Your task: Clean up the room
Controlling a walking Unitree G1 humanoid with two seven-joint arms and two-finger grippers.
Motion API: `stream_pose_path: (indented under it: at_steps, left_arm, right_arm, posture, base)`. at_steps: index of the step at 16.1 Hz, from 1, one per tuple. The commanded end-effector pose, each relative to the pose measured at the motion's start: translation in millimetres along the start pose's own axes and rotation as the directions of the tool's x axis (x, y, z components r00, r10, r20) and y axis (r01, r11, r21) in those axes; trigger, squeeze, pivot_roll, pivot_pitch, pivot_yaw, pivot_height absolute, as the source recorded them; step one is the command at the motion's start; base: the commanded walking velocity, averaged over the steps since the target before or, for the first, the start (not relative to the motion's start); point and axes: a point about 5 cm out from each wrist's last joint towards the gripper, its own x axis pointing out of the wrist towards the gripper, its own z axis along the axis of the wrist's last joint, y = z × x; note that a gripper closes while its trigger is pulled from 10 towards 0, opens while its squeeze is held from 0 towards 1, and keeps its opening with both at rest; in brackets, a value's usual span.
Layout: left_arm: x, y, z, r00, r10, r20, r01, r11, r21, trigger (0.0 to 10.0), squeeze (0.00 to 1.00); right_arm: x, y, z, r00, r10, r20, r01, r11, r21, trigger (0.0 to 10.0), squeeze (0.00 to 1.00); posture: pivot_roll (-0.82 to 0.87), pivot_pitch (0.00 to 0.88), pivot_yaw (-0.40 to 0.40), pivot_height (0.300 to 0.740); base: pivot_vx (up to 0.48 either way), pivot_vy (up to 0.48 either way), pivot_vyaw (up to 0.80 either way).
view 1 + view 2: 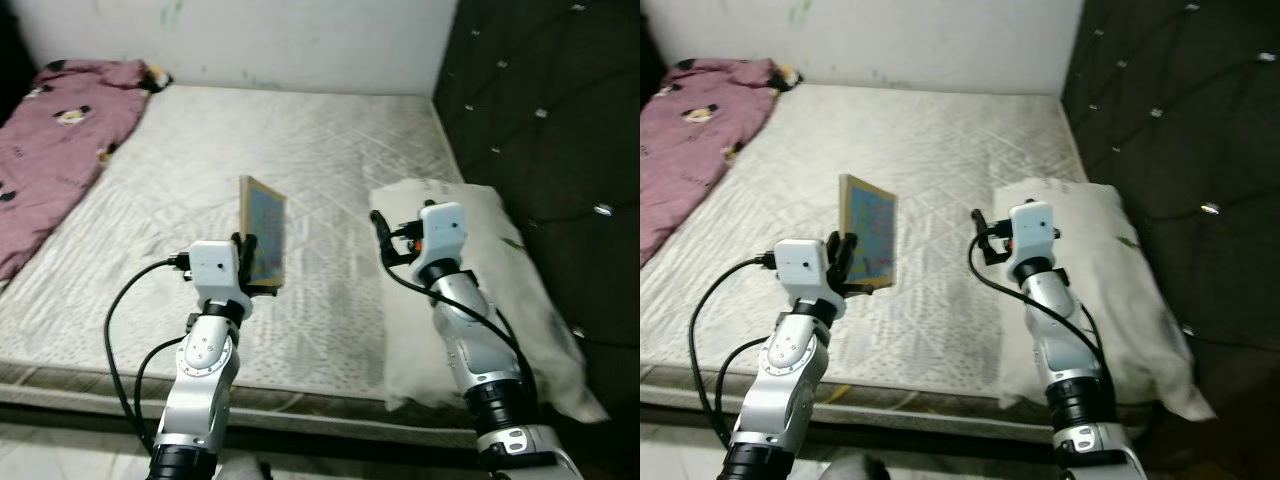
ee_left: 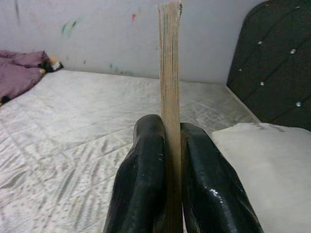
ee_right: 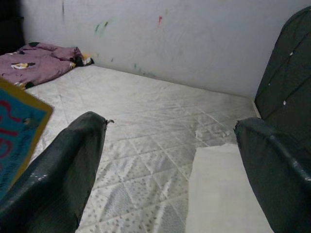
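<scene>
1. Bedroom scene — bare grey-white quilted mattress (image 1: 200,180) spans the view, set against a pale scuffed wall (image 1: 250,40) at the far side.
2. Left gripper (image 1: 246,262) is raised above the near part of the mattress, its two black fingers (image 2: 146,184) clamped tight on the lower edge of a thin hardcover book with a tan border and a blue picture cover (image 1: 264,236).
3. Book stands upright, edge-on in the left wrist view, lifted clear of the mattress; its cover faces toward the robot's right.
4. Right gripper (image 1: 384,236) hovers just beside the book on its right, above the near edge of a white rectangular pillow (image 1: 500,300). Its fingers are spread wide with nothing between them — the right wrist view shows mattress and pillow through the gap, and a corner of the book's cover at one side.
5. Pillow lies flat along the right side of the mattress, touching a dark tufted upholstered headboard with shiny buttons (image 1: 550,130).
6. Crumpled mauve blanket with small cartoon prints (image 1: 50,150) lies on the far left part of the mattress, well apart from both grippers, reaching into the corner by the wall.
</scene>
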Motion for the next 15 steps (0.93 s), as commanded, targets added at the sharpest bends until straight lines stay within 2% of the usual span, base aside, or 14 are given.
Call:
stream_pose_path:
  at_steps: [1,4,6,9,11,15]
  left_arm:
    - [4.3,1.6,6.7,1.0,0.014,0.025,-0.014,1.0,-0.01,10.0,0.0]
    - [5.2,1.7,7.0,0.999,0.019,0.03,-0.018,1.0,-0.007,10.0,0.0]
    - [4.3,0.9,9.6,0.999,0.003,0.053,-0.003,1.0,-0.006,10.0,0.0]
    - [3.9,0.1,11.1,0.998,-0.023,0.063,0.025,0.999,-0.025,10.0,0.0]
    - [3.8,-0.4,12.3,0.997,-0.032,0.068,0.033,0.999,-0.026,10.0,0.0]
    - [2.5,0.1,12.3,0.997,-0.037,0.072,0.039,0.999,-0.03,10.0,0.0]
  right_arm:
    - [3.0,3.2,1.2,1.0,0.005,-0.001,-0.005,1.0,0.003,10.0,0.0]
    - [2.1,1.9,1.2,1.0,0.009,-0.001,-0.009,1.0,-0.015,10.0,0.0]
    - [1.5,-1.4,-1.2,1.0,-0.001,-0.01,0.001,1.0,-0.017,10.0,0.0]
    - [0.8,2.0,-2.6,1.0,-0.002,-0.014,0.002,1.0,0.001,10.0,0.0]
    - [0.0,5.5,-3.5,1.0,0.004,-0.014,-0.004,1.0,0.008,10.0,0.0]
    - [1.2,4.5,-3.6,1.0,0.005,-0.011,-0.005,1.0,0.0,10.0,0.0]
  posture:
    - [-0.05,0.0,-0.014,0.74]
    - [-0.06,0.0,-0.018,0.74]
    - [-0.06,0.0,-0.014,0.74]
    - [-0.06,0.0,-0.01,0.74]
    - [-0.05,0.0,-0.007,0.74]
    - [-0.05,0.0,-0.009,0.74]
  base:
    - [0.0,0.48,0.0]
    - [0.0,0.48,0.0]
    - [0.0,0.0,0.0]
    - [0.0,0.0,0.0]
    - [0.0,0.0,-0.47]
    - [0.061,0.0,0.0]
